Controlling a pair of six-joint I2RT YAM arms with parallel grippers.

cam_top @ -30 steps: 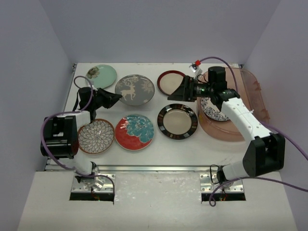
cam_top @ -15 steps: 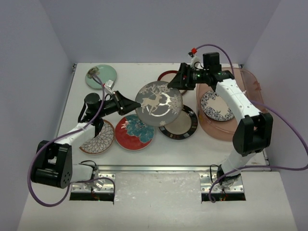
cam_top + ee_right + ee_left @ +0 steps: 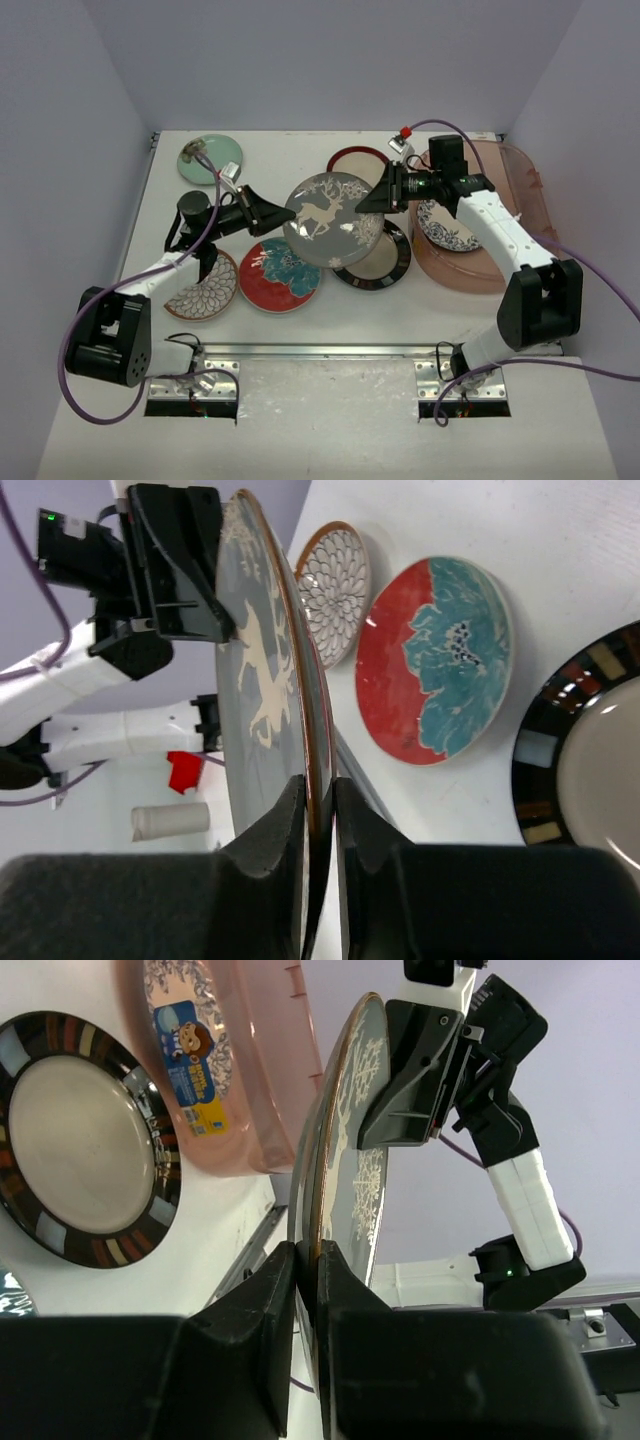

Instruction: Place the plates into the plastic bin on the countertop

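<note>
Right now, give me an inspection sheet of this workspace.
Surface: white countertop.
Job's things: deer plate held in air; blue-white plate in bin; mint plate, maroon-rimmed plate, black-rimmed plate, red-teal plate, petal plate on countertop.
Clutter: nothing seen.
Grippers: left gripper and right gripper shut on opposite rims of deer plate.
Cables: purple cables loop at left and right.
Surroundings: plain walls on three sides.
</note>
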